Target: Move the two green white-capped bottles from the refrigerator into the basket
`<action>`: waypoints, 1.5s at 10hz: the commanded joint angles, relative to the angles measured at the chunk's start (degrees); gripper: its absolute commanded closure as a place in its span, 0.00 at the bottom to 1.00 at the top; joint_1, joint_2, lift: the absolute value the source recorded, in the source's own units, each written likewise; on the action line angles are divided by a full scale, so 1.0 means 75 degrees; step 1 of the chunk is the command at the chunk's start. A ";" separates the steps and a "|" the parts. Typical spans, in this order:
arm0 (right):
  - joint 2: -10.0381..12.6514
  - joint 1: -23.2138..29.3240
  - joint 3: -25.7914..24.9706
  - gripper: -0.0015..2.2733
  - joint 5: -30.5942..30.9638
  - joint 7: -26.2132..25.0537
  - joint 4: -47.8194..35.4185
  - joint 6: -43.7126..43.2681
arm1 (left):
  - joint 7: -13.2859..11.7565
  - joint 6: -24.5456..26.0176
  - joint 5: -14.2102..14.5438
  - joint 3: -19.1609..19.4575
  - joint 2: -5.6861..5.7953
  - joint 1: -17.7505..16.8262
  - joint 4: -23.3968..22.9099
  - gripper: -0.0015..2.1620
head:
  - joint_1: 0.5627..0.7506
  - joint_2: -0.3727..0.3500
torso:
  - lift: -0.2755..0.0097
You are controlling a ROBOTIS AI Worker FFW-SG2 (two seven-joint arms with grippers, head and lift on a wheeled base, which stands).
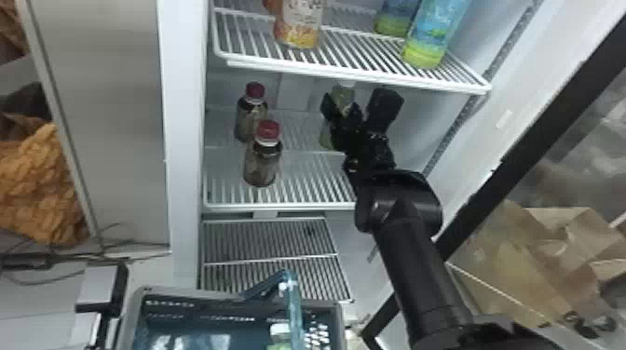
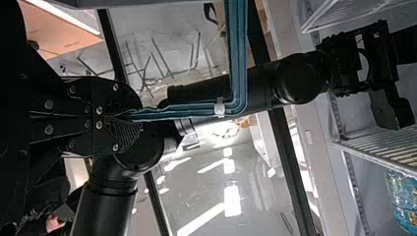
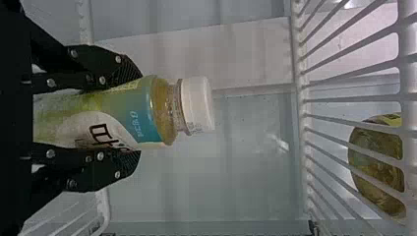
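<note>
In the head view I see the green bottle (image 1: 343, 95) partly hidden by my right tool (image 1: 342, 109), the basket (image 1: 195, 292) cut off below, a blue bottle (image 1: 433, 35) above

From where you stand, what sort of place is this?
Probably the front of an open drinks refrigerator: wire shelves, red-capped bottles standing on one, and a black-framed door swung out to the right.
</note>
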 commanded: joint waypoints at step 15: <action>-0.0040 0.2323 -0.0928 0.39 0.0061 0.0352 -0.4411 0.2143 | -0.0023 0.0002 0.0022 0.0000 0.0012 0.0091 0.0000 0.53 | 0.69 0.03 | 0.04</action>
